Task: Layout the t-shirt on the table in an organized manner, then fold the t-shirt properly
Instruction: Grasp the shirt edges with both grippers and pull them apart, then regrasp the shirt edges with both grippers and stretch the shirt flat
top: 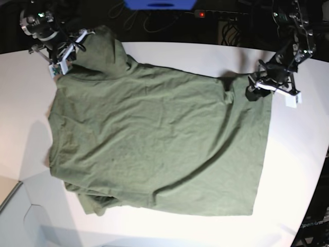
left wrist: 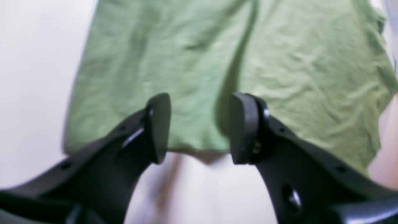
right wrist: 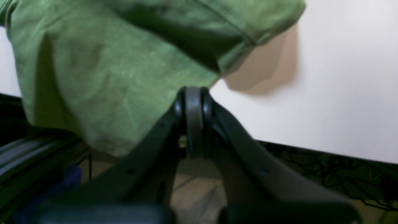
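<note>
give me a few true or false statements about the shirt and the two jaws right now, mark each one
1. The olive-green cotton t-shirt lies spread on the smooth white table. True.
2. The left gripper has its jaws clamped tight on the hem. False: they stand apart with a gap, and nothing is held between them.
3. The right gripper has its jaws shut. True.
4. The shirt is folded into a neat small square. False: it is spread wide and wrinkled, with its lower corner bunched in the base view.
5. The cloth near the right gripper is lifted off the table. True: it casts a shadow below.
</note>
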`<state>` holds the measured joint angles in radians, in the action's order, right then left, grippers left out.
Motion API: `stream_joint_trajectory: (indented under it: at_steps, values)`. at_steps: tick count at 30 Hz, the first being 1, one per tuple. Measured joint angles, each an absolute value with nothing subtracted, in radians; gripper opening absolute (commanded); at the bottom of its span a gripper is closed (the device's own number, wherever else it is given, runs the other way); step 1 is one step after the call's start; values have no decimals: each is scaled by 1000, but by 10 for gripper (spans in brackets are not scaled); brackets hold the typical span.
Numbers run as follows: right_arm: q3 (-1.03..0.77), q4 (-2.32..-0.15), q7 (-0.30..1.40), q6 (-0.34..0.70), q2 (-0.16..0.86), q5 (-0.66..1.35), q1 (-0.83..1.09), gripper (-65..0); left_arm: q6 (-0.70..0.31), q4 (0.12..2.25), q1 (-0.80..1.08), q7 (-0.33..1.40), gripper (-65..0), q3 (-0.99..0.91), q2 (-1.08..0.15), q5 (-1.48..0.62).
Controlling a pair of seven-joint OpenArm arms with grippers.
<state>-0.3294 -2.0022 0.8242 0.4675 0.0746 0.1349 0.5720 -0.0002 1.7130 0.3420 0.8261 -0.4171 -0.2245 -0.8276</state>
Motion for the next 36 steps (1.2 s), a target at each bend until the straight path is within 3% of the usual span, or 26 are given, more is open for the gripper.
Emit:
stream_joint_trajectory:
  at_steps: [11, 21, 36]
  values:
    - [-353, -2002, 823, 467, 80, 135, 551, -650, -25, 1440, 229, 778, -353, -465, -263, -838]
    - [-498, -2003, 838, 467, 80, 135, 485, -650, -26, 1425, 221, 786, -353, -465, -333, -778]
    - [-398, -1999, 850, 467, 72, 128, 405, -650, 1, 1522, 231, 832, -353, -580, -363, -743]
